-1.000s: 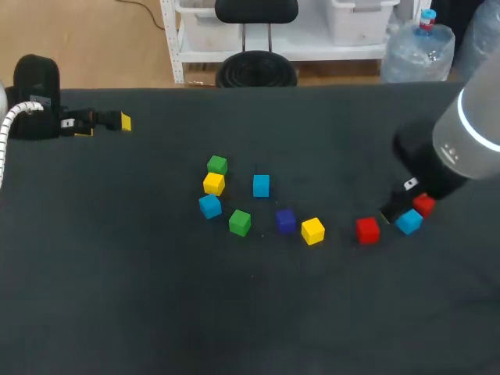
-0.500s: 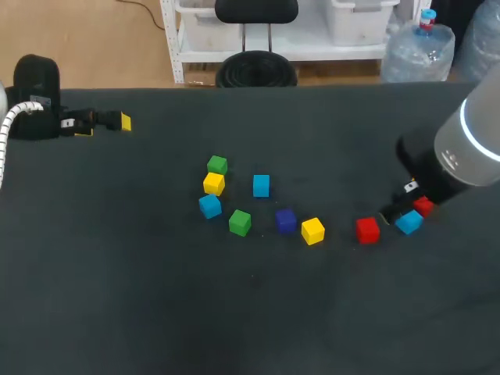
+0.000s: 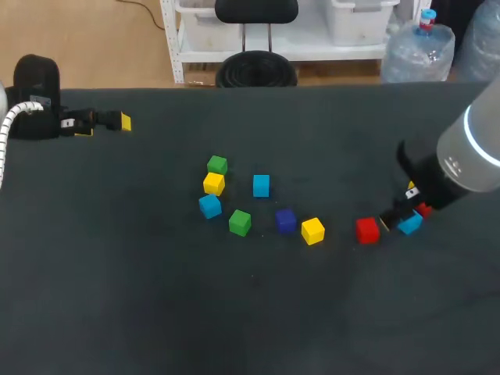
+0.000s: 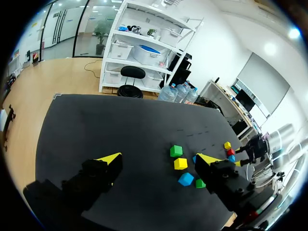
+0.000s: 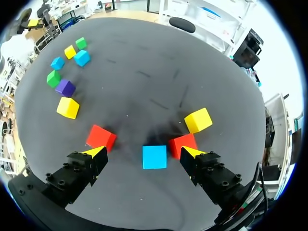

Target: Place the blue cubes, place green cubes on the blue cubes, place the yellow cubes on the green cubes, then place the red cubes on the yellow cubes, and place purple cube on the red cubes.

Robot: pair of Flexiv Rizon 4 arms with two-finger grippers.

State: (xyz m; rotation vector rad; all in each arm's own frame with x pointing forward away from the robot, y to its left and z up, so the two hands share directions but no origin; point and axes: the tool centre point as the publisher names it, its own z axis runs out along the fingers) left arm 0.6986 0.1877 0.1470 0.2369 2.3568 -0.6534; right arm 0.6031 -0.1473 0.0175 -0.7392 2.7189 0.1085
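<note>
- Yellow-tipped right end effector [image 5: 143, 152] is spread wide and low over the worktop [image 5: 144, 72]; I see it pinching nothing.
- The blue cube [image 5: 154, 157] lies on the worktop between its fingers, touching neither.
- The first red cube [image 5: 183, 143] sits just beside the blue cube, close to one fingertip; the second red cube [image 5: 101, 137] lies just ahead of the other fingertip.
- A yellow cube [image 5: 198, 120] rests just beyond the first red cube.
- Mid-worktop, well apart from that group, the purple cube [image 3: 285, 220] lies between a green cube [image 3: 239, 223] and a second yellow cube [image 3: 312, 230].
- Behind them are a second blue cube [image 3: 261, 185], a third blue cube [image 3: 209, 206], a third yellow cube [image 3: 213, 183] and a second green cube [image 3: 217, 165].
- The left end effector [image 4: 159, 159] is spread and empty, at the worktop's far left, well apart from every cube.
</note>
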